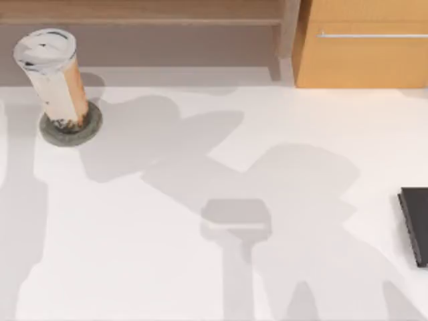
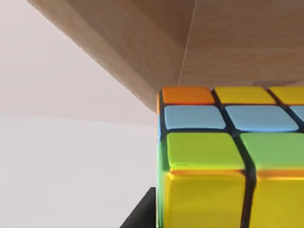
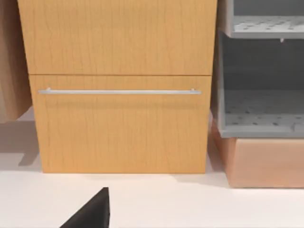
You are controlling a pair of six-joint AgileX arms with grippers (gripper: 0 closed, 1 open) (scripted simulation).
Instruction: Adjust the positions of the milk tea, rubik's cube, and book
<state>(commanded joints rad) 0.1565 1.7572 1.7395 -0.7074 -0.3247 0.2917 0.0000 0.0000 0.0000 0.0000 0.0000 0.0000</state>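
Cube step judged in hand; milk tea seated at the upper left.

In the top view, the milk tea (image 1: 53,77) is seen upright on a flat grey round disc (image 1: 70,127) at the upper left of the frame, and a black flat slab (image 1: 416,226) is cut by the right edge on the white table (image 1: 167,267). In the left wrist view, the rubik's cube (image 2: 228,156) is seen very close, at the lower right of the frame under a wooden shelf (image 2: 142,38); it is probably carried, but whether the fingers are open or closed on it cannot be told. Next, a careful lowering onto its spot would be called for. In the right wrist view, a wooden drawer cabinet (image 3: 118,128) is faced.
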